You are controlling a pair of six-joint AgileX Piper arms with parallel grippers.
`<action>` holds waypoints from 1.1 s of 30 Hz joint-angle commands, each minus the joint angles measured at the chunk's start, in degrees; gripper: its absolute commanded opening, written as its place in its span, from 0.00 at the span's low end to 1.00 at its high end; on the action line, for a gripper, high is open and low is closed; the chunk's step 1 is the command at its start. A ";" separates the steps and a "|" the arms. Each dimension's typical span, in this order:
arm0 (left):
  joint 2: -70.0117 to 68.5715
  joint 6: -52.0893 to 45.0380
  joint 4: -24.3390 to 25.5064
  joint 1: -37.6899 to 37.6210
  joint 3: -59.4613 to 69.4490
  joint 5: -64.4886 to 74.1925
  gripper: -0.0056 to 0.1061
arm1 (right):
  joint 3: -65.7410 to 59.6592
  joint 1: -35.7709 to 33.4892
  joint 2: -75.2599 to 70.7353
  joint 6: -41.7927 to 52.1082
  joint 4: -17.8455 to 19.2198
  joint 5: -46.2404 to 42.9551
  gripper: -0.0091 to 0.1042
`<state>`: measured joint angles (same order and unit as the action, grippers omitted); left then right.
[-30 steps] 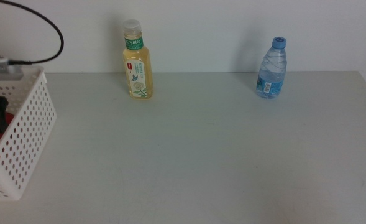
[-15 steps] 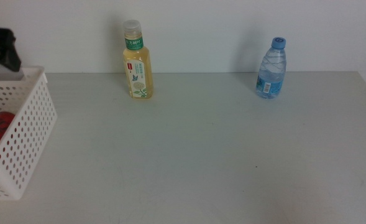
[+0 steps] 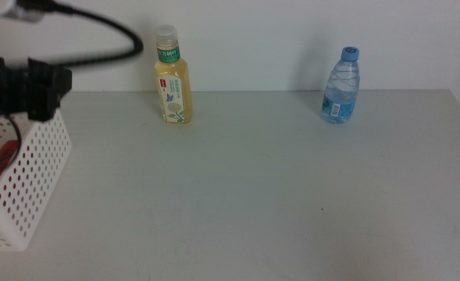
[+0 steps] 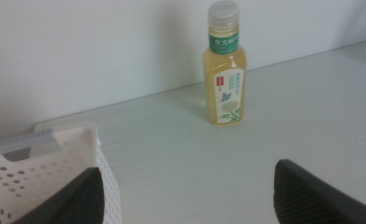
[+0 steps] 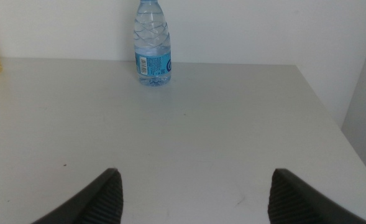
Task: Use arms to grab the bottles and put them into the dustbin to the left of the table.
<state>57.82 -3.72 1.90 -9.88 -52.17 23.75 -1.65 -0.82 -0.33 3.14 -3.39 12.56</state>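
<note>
Bottles stand upright at the table's far edge. The left gripper [image 3: 46, 92], jaws wide apart and holding nothing, hangs above the basket [image 3: 26, 183], nearest the yellow bottle [image 3: 172, 76].

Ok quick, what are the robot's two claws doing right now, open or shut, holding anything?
Left gripper: open and empty, above the dustbin.
Right gripper: open and empty, waiting over the table.
</note>
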 commanded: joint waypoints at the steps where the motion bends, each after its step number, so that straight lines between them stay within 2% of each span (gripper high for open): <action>1: -3.62 0.93 0.49 -0.95 3.67 -9.94 0.89 | 0.55 0.31 0.58 0.72 0.69 -4.57 0.60; 6: -5.30 0.93 0.12 -0.95 11.08 -13.66 0.89 | 0.55 0.31 0.58 0.72 0.69 -4.57 0.60; 11: -4.53 1.06 -6.64 -0.95 14.29 -13.98 0.89 | 0.55 0.31 0.58 0.72 0.69 -4.57 0.60; 18: 4.03 0.48 -5.42 -0.95 14.54 -22.39 0.89 | 0.55 0.31 0.58 0.72 0.69 -4.57 0.60; 28: 22.31 1.78 -5.03 -3.21 14.13 -53.21 0.89 | 0.55 0.31 0.58 0.72 0.69 -4.57 0.60; 33: 31.22 2.38 -2.70 -3.21 8.63 -54.83 0.89 | 0.55 0.31 0.58 0.72 0.69 -4.57 0.60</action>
<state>88.54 -2.41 -1.20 -12.70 -40.21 -25.49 -1.65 -0.82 -0.33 3.14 -3.39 12.56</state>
